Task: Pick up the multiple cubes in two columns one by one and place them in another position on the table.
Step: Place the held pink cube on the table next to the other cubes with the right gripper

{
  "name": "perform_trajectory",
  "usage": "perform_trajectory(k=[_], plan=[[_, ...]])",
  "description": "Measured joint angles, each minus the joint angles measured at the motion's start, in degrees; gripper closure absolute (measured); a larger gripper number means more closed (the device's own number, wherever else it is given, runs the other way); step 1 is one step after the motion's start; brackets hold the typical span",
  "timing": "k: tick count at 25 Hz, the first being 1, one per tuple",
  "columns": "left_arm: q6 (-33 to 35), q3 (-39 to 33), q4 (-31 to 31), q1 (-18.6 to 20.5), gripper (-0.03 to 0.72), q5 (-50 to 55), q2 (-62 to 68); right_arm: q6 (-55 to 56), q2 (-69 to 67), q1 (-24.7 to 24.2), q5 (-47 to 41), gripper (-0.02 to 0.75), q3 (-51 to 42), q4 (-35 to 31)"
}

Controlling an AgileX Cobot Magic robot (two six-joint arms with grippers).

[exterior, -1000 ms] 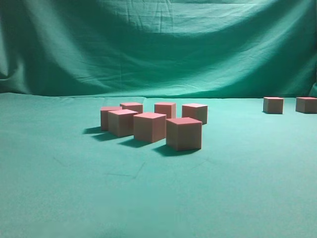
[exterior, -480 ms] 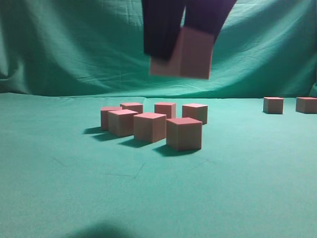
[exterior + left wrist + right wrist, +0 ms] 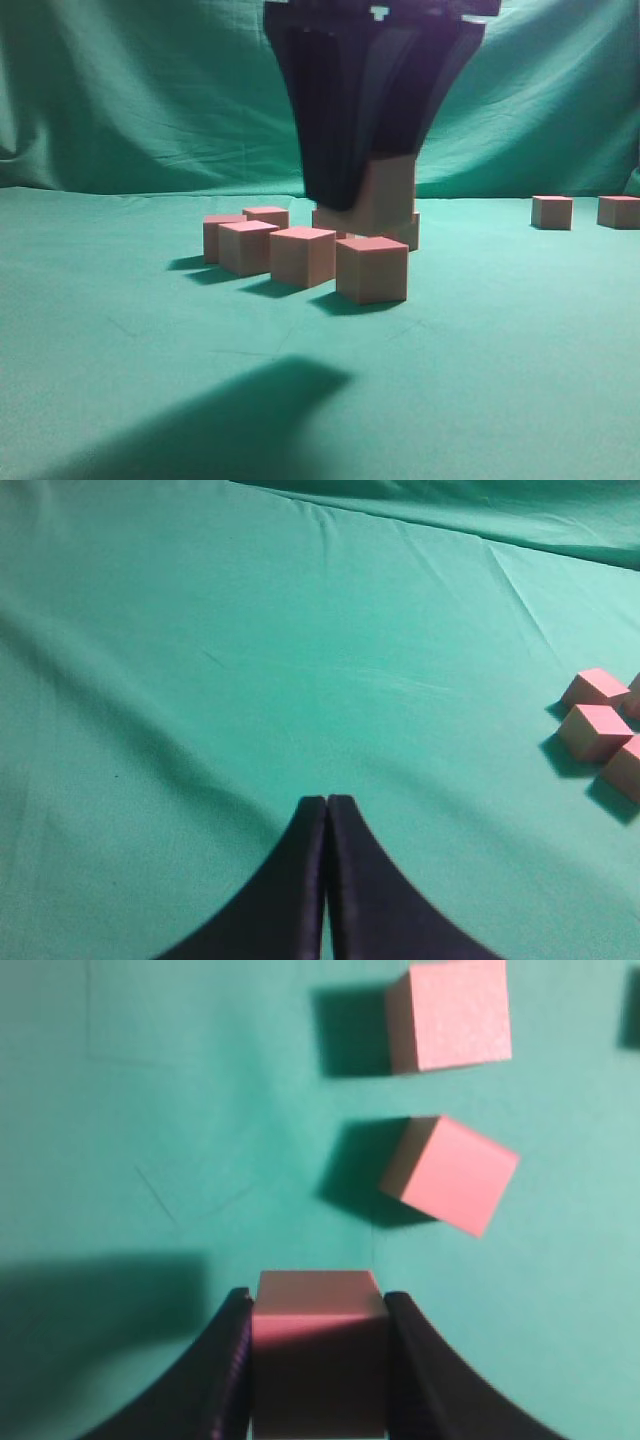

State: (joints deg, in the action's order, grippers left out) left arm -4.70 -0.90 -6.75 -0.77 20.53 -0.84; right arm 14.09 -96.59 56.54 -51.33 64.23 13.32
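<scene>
Right gripper (image 3: 372,205): clamped on one cube (image 3: 318,1345), now lower above the cluster (image 3: 300,252).
Left gripper (image 3: 327,810): closed, empty.
Meaning: placement looks near.

Behind the scene
A green cloth backdrop (image 3: 150,90) hangs draped in soft folds (darker toward the left corner), filling the rear.

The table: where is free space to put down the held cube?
Bare table lies in front of and left of the cube cluster, and between it and the two far-right cubes. The cluster is crowded. The right gripper holds the cube.
</scene>
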Motion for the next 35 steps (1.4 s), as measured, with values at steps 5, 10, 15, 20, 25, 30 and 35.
perform_trajectory(k=[5, 10, 15, 20, 25, 30, 35], plan=[[0.0, 0.0, 0.0, 0.0, 0.688, 0.0, 0.0, 0.1, -2.0, 0.0, 1.5, 0.481, 0.0, -0.2], [0.0, 0.0, 0.0, 0.0, 0.688, 0.0, 0.0, 0.1, -4.7, 0.0, 2.0, 0.481, 0.0, -0.2], [0.0, 0.0, 0.0, 0.0, 0.688, 0.0, 0.0, 2.1, -5.9, 0.0, 3.0, 0.481, 0.0, 0.8], [0.0, 0.0, 0.0, 0.0, 0.688, 0.0, 0.0, 4.7, -6.6, 0.0, 3.2, 0.481, 0.0, 2.8], [0.0, 0.0, 0.0, 0.0, 0.688, 0.0, 0.0, 4.9, -6.6, 0.0, 3.1, 0.481, 0.0, 4.0], [0.0, 0.0, 0.0, 0.0, 0.688, 0.0, 0.0, 5.0, -6.6, 0.0, 2.1, 0.481, 0.0, 4.3], [0.0, 0.0, 0.0, 0.0, 0.688, 0.0, 0.0, 5.0, -6.6, 0.0, 1.6, 0.481, 0.0, 4.3]])
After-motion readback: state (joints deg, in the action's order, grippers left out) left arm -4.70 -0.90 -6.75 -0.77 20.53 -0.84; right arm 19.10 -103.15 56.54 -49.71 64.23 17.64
